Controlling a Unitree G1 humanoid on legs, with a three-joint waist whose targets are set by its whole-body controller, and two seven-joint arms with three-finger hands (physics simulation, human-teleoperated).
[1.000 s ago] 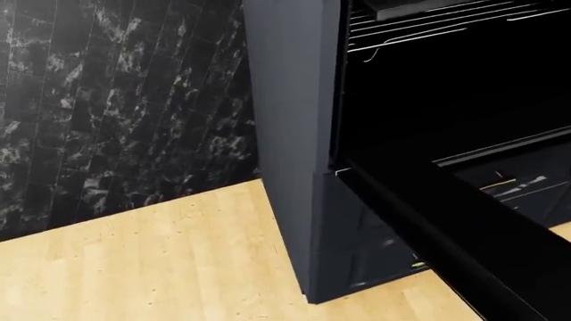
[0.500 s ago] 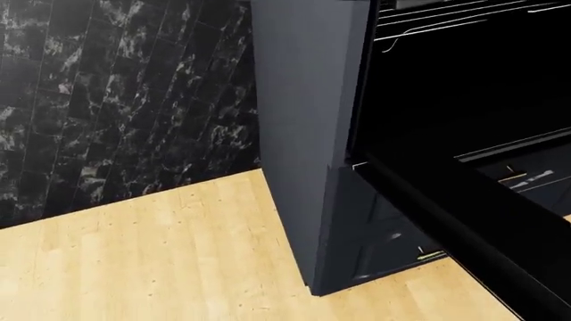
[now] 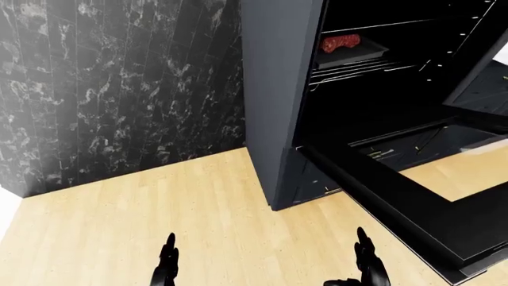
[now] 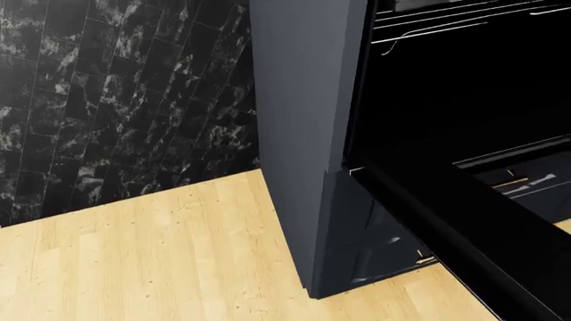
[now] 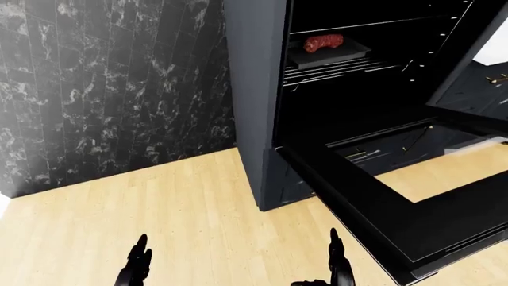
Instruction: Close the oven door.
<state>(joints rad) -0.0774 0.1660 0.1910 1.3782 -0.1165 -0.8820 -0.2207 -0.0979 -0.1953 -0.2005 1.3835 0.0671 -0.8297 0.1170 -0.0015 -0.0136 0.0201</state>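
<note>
Oven door [image 3: 413, 205] is hanging fully open, lying flat. Left hand [image 3: 166, 268] and right hand [image 3: 367, 269] are hovering low over the floor [image 3: 198, 208], touching nothing; finger state: cannot tell.

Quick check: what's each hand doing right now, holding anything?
Left hand: empty, fingers pointing up, grip state cannot be told.
Right hand: empty, short of the open oven door, grip state unclear.
</note>
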